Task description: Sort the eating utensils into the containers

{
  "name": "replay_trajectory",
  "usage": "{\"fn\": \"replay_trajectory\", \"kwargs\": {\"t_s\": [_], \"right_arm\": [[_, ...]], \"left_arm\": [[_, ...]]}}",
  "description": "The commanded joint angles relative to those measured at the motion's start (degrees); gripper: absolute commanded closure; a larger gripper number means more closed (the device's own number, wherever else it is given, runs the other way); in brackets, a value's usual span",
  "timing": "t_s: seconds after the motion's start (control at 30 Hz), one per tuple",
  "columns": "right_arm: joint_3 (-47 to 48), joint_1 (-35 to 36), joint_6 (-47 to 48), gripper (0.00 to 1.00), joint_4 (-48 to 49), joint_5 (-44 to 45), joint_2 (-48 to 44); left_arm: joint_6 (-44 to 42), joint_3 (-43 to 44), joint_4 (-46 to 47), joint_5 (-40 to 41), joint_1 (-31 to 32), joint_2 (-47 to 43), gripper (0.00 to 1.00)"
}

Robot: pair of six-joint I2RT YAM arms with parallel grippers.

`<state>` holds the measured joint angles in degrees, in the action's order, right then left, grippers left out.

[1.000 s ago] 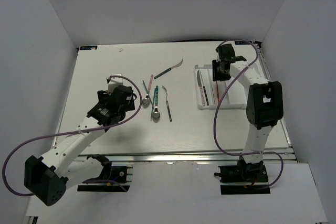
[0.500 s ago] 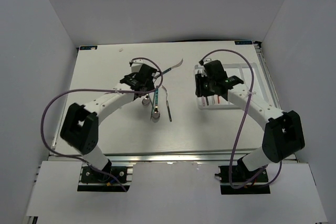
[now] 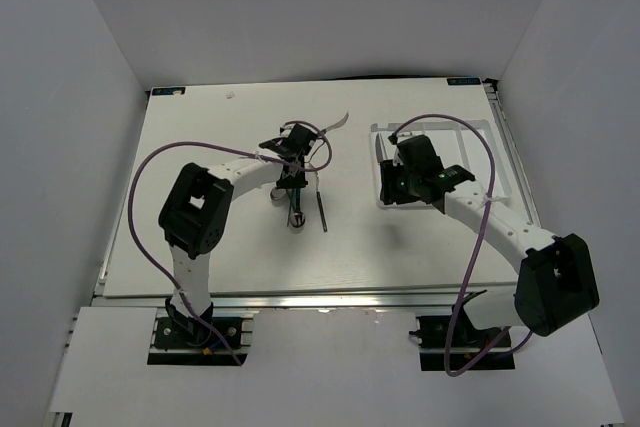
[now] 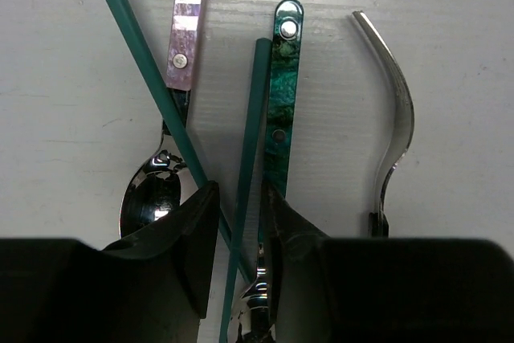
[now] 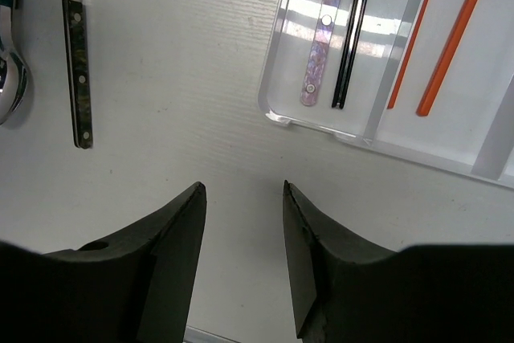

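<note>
L hand (image 4: 238, 202) is spread narrow, straddling the teal chopstick (image 4: 255, 118), not pinching yet. The stick runs lengthwise btwn the fingers, approx centred, so drop straight and close slow. The 2nd teal chopstick (image 4: 136, 46) crosses it right by one finger, and the teal-handled spoon (image 4: 283, 94) lies just beside the other. Don't trap either. R hand (image 5: 241, 206) is spread and empty over bare worktop (image 5: 177, 78), near the tray (image 5: 321, 128) corner. Probable drop spot is w/ the orange chopsticks (image 5: 458, 34).
</note>
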<state>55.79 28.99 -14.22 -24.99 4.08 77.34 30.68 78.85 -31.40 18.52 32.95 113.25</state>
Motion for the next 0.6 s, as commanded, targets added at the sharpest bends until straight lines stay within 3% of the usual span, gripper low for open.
{"fn": "replay_trajectory", "kwargs": {"t_s": [0.0, 0.57], "right_arm": [[-0.5, 0.3, -0.3, 0.51, 1.8, -0.9, -0.9], [-0.2, 0.5, 0.1, 0.52, 1.5, -1.5, -0.6]], "left_arm": [[-2.3, 2.4, 0.4, -2.2, -0.2, -1.3, 0.62], [-3.6, 1.0, 0.2, 0.1, -0.3, -0.8, 0.67]]}}
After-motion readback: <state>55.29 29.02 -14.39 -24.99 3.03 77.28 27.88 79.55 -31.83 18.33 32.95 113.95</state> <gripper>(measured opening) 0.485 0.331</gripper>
